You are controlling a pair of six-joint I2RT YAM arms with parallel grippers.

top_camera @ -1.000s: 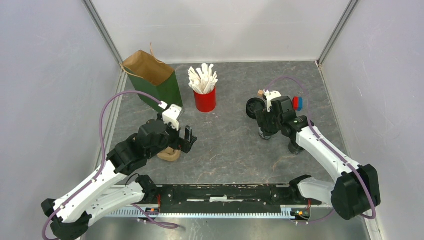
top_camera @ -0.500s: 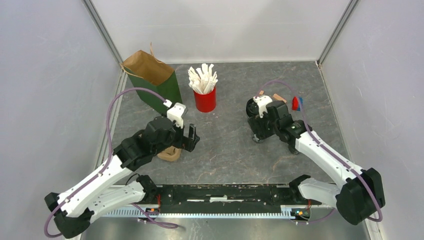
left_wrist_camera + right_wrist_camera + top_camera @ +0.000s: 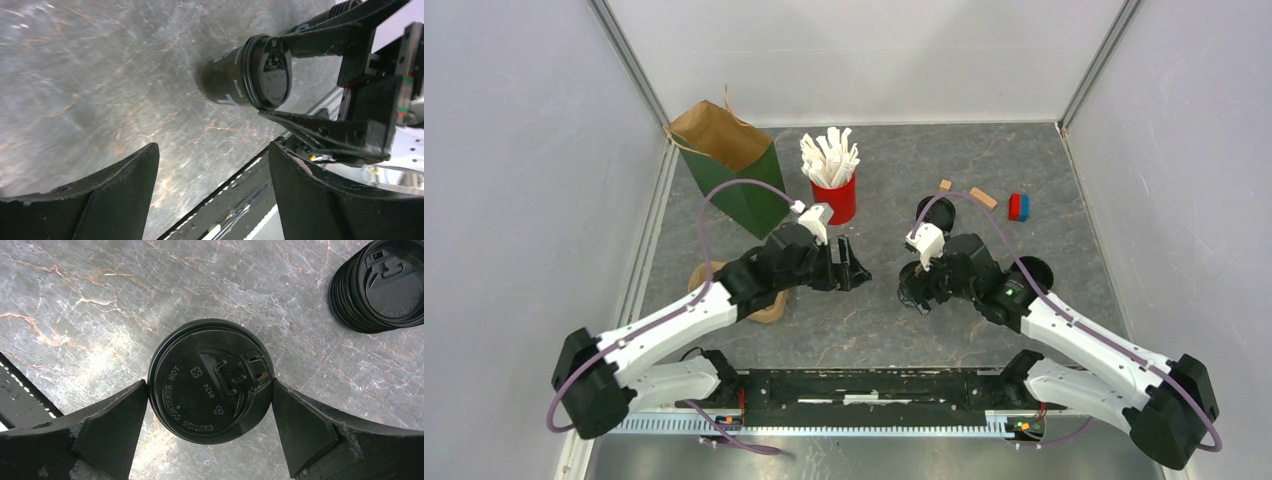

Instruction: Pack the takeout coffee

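Two claws — the right gripper [image 3: 210, 386] is open at the lidded coffee cup [image 3: 210, 407]; the left gripper [image 3: 212, 146] gapes wide, cup just ahead.

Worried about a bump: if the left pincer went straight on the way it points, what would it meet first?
Most likely the lidded coffee cup, just ahead of the left pincer; depth is hard to judge.

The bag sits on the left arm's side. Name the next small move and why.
Probably ease the open left tool forward around the body of the takeout coffee: the right tool is still open at its lid, and the green bag stands far left.
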